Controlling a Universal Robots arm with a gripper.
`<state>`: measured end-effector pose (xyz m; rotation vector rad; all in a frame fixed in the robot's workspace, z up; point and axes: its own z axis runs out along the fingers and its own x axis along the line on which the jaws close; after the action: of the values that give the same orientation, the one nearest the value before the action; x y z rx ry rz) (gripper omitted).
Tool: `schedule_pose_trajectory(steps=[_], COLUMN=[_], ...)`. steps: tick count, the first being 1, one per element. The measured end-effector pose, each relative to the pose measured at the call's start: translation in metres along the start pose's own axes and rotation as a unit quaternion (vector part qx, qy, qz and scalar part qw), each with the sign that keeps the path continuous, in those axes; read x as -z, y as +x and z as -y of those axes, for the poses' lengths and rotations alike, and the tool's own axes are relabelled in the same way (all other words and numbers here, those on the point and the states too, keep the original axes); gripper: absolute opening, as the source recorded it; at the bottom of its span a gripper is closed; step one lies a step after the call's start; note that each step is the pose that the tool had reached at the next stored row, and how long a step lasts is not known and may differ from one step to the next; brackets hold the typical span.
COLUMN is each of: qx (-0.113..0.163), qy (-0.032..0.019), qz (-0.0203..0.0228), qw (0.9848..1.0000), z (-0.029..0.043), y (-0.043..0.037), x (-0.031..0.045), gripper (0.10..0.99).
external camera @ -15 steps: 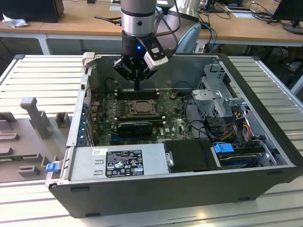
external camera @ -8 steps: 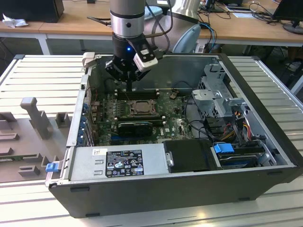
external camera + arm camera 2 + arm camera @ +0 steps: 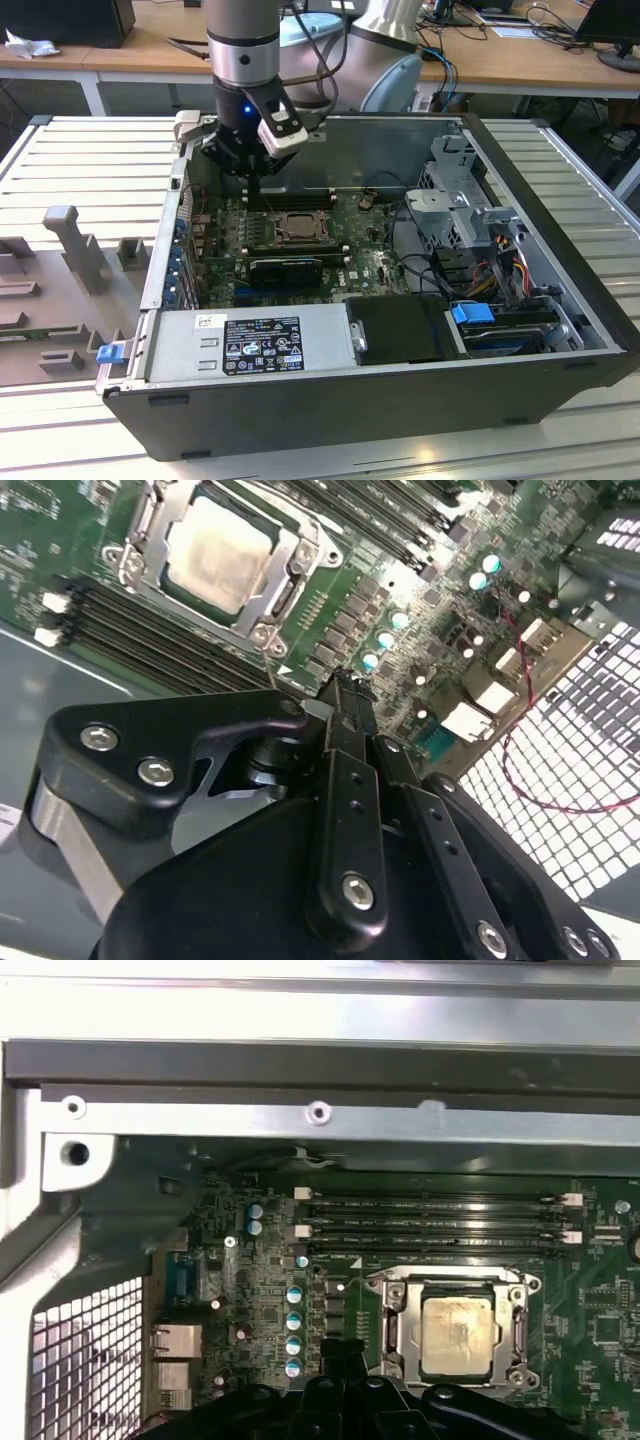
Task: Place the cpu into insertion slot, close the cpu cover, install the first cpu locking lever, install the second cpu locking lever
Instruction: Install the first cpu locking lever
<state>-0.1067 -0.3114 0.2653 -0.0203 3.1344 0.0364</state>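
Observation:
The cpu (image 3: 297,229) (image 3: 215,548) (image 3: 457,1334) lies flat in the insertion slot (image 3: 380,1305) on the green motherboard (image 3: 372,252). The silvery cpu cover (image 3: 283,588) (image 3: 520,1332) is down around it, and the chip's pale top shows through its opening. My gripper (image 3: 256,178) (image 3: 346,688) (image 3: 340,1352) hangs just beside the socket's edge, toward the case's rear panel. Its black fingers are shut together with nothing between them. A thin metal lever (image 3: 268,665) runs from the socket's corner toward the gripper; I cannot tell whether they touch.
Long black memory slots (image 3: 440,1222) (image 3: 130,630) flank the socket. The open case holds a power supply (image 3: 250,345), a drive cage (image 3: 462,218) and cables. A perforated rear panel (image 3: 585,735) (image 3: 85,1360) and a red wire (image 3: 560,780) lie close to the gripper.

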Motion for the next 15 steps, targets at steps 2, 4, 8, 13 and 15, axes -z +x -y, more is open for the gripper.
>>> schedule_pose_trajectory(steps=[2,4,8,13,15], qx=[0.000,0.000,0.000,0.000,0.000], qy=[0.0001,0.0001,0.0001,0.0000,0.0000], qz=[-0.0001,-0.0001,0.0000,0.0000,0.0000], qw=[1.0000,1.0000,1.0000,1.0000,1.0000], z=[-0.0007,-0.0023,-0.0065,-0.0180,-0.0229], y=[0.0036,0.0062,0.0092,0.0097,0.0097], x=[-0.0009,-0.0024,-0.0059,-0.0087,-0.0097], gripper=[0.106,0.106,0.106,0.106,0.106])
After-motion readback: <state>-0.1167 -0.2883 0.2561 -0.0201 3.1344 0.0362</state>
